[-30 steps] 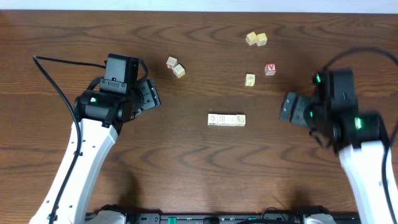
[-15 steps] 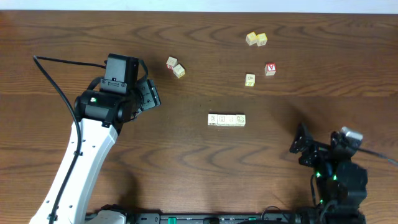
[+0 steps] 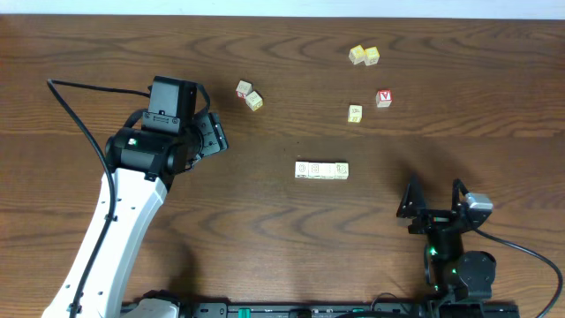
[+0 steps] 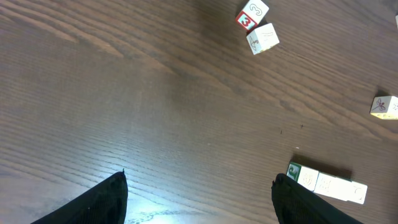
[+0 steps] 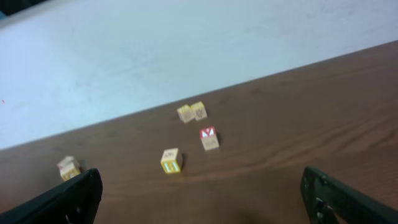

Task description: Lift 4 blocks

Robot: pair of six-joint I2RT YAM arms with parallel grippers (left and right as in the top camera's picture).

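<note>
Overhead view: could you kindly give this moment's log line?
blocks: one row, untouched | left tool: open, empty | right tool: open, empty

From overhead we look straight down on the whole table from well above. Our left wrist view tilts down close over the wood, sharing the row of blocks with overhead. Our right wrist view sits low, facing the far edge, and shares the red cube.

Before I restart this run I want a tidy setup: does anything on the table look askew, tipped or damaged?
Nothing looks damaged or spilled. The row of blocks lies straight in the middle. The only untidiness is the loose cubes scattered beyond it; the left pair of cubes sits turned at an angle to the row.
</note>
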